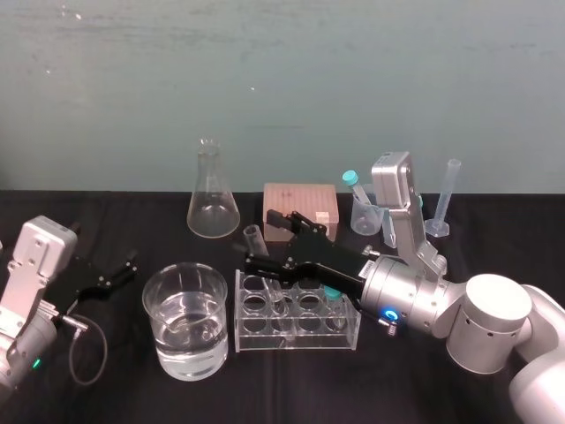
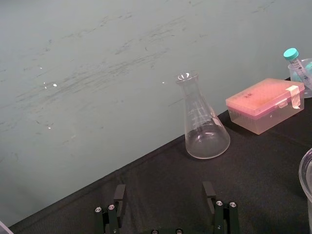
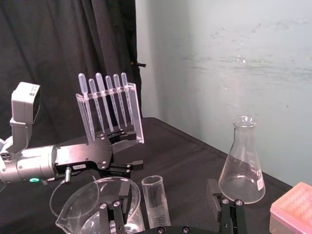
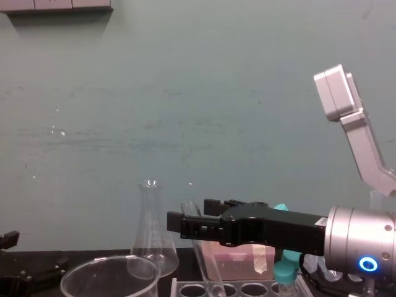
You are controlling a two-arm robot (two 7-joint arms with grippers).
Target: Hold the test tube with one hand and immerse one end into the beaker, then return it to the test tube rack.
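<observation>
Black bench (image 1: pixel 353 393) lies bare in front of the water-filled beaker (image 1: pixel 185 343), just beside the left end of the test tube rack (image 1: pixel 296 334). The test tube (image 1: pixel 274 287) stands in a hole near that end, its long axis tilted and its open mouth up, leaning toward the beaker. The right gripper (image 1: pixel 259 238) has its fingers spread either side of the tube's top. The left gripper (image 1: pixel 124 268), fingers also spread, sits apart to the beaker's left

Soft, even light, faint shadows, small glints on the flask (image 2: pixel 204 122).
</observation>
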